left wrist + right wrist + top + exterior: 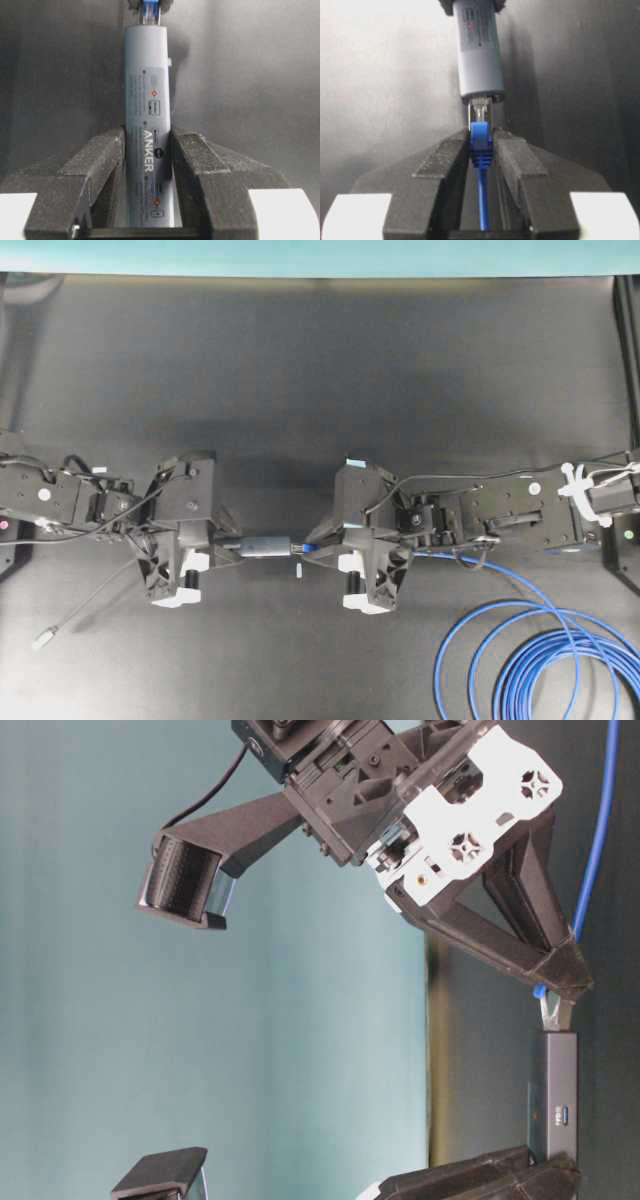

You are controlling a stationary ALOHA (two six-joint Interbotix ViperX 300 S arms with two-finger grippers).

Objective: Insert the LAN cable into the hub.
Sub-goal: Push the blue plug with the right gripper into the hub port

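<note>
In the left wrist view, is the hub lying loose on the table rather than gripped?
No. The hub stands clamped between the left gripper fingers, one pressed against each of its sides.

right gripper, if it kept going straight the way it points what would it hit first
Most likely the hub. The right gripper is shut on the LAN cable, whose clear plug tip already sits at the hub's end port. Behind the hub is the left gripper holding it.

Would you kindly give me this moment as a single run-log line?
left gripper: shut on hub | right gripper: shut on LAN cable plug | plug tip at hub's end port, clear part showing | both held above table
</note>
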